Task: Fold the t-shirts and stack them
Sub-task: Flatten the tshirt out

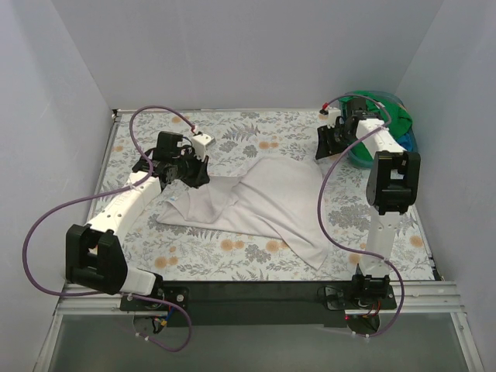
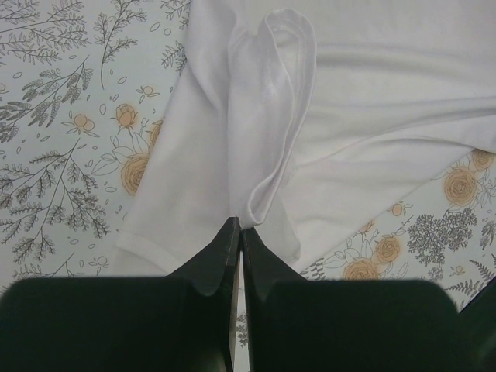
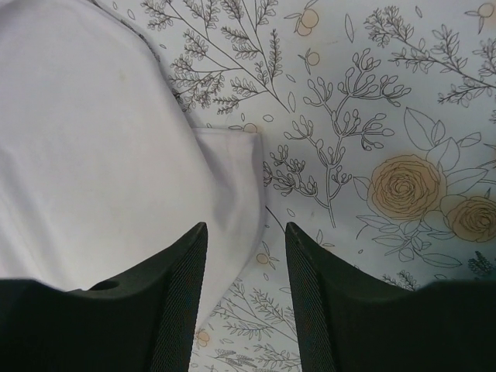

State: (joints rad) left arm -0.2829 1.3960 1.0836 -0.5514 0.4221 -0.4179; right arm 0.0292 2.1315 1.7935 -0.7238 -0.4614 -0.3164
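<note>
Task stage: early. No t-shirt lies folded flat, and no stack shows in any view.
White t-shirt (image 1: 267, 201): lies mid-table on the floral table cloth (image 1: 232, 132), spread loosely. It has diagonal creases, and one corner trails toward the near right.
Left gripper (image 2: 239, 226): fingers closed to a thin slit, pinching a raised ridge of white fabric at the shirt's left side. The fabric beyond the ridge rests on the cloth.
Right gripper (image 3: 246, 229): fingers partly open and holding nothing. It is positioned over the shirt's far right edge, where a hemmed corner meets the bare cloth.
Green t-shirt (image 1: 395, 116): bunched in the far right corner behind the right arm and partly hidden.
Blue t-shirt (image 1: 408, 142): touching the green one at its near side, with only a small part visible.
Completed: at most one grasp on the white shirt. The garment appears partly doubled over, but not neatly.
Remaining: flatten and fold the white shirt. Then retrieve, fold and stack the green and blue shirts. By this estimate, most of the work is outstanding.
</note>
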